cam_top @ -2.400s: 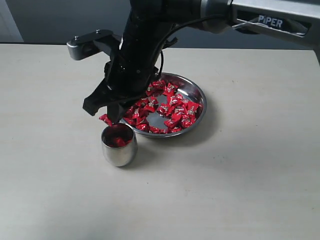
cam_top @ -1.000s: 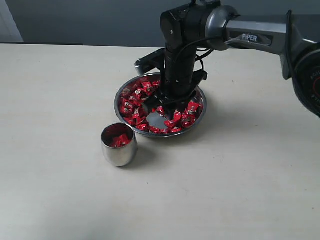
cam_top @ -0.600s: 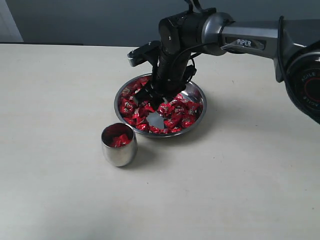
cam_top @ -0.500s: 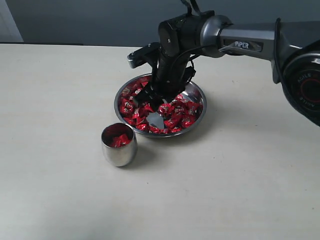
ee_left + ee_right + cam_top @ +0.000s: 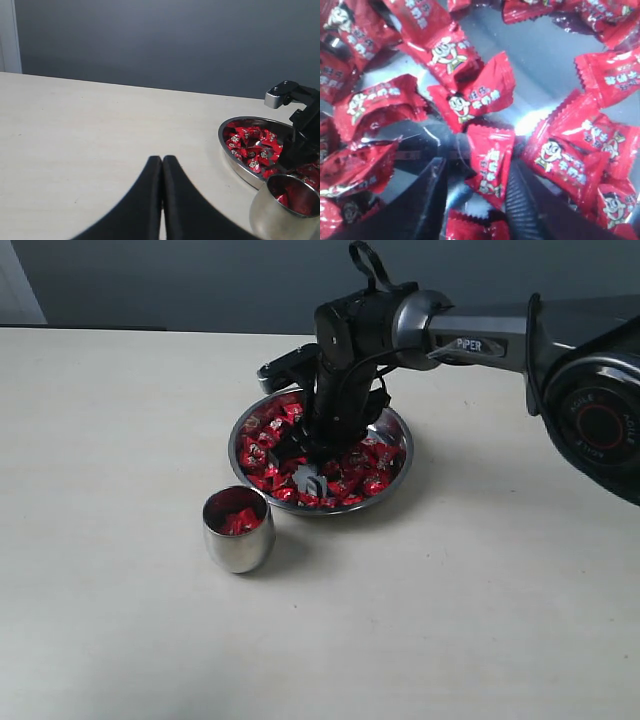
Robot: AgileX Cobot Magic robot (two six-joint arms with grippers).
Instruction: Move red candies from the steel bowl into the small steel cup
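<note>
The steel bowl (image 5: 400,445) sits mid-table with many red candies (image 5: 262,430) in it. My right gripper (image 5: 305,465) is lowered into the bowl, pointing down. In the right wrist view it (image 5: 476,170) is open, and one red candy (image 5: 490,160) lies between the jaws, against one finger and clear of the other. The small steel cup (image 5: 238,535) stands just in front and left of the bowl, with a few red candies (image 5: 238,520) inside. My left gripper (image 5: 162,159) is shut and empty over bare table, with the cup (image 5: 270,220) and bowl (image 5: 235,160) off to its side.
The bare steel bottom (image 5: 545,75) of the bowl shows among the candies. The right arm (image 5: 480,335) stretches in from the right, above the bowl's far side. A dark wall runs along the table's back edge (image 5: 120,328). The left arm is outside the exterior view.
My right gripper left its place above the cup, swung back over the bowl and dropped among the candies, open around one. The cup and left gripper have not moved.
</note>
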